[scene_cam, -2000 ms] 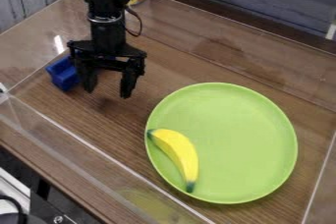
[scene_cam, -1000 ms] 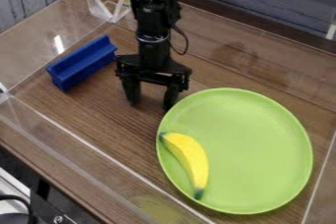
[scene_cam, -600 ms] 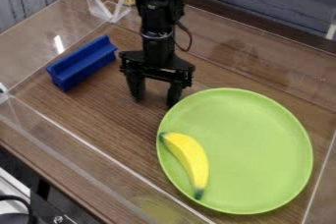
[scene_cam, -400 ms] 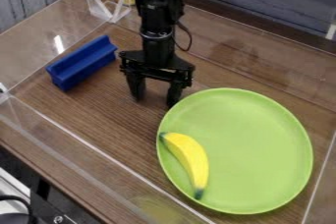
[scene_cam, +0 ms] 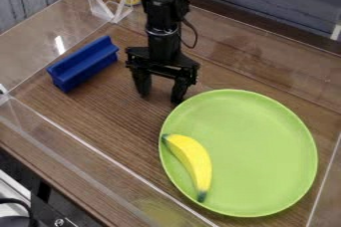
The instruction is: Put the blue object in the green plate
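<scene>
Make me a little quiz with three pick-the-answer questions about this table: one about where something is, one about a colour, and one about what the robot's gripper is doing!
1. Where is the banana?
A. On the green plate
B. On the blue object
C. In the gripper

2. What colour is the plate?
A. Red
B. Lime green
C. White

3. What is the gripper doing?
A. Shut on the blue object
B. Shut on the banana
C. Open, holding nothing

Answers:
1. A, the banana lies on the near left part of the plate.
2. B, the big round plate is bright lime green.
3. C, its fingers stand apart above bare wood, between the blue object and the plate.
</scene>
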